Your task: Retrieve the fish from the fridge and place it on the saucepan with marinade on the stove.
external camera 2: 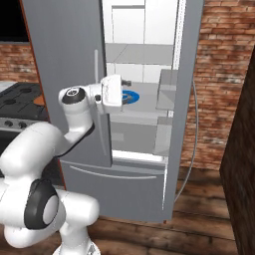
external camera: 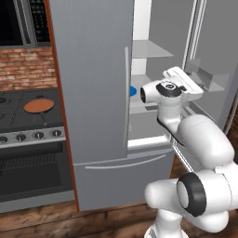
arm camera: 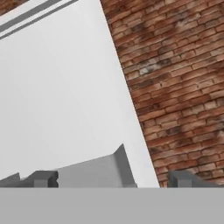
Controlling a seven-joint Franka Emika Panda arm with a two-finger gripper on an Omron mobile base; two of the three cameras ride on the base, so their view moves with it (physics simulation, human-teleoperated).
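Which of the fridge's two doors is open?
The right door is open: it is swung outward and seen edge-on, with its inner bins showing and the white inside and a blue plate visible past it. The left door is closed, flat beside the stove.

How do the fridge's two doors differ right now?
The left door is shut, its flat steel front facing the room; the right door is swung open, showing its inner side with a grey bin. The left door hides its half of the fridge; beside the right door, white walls and shelves show. Both are tall grey steel with long vertical handles.
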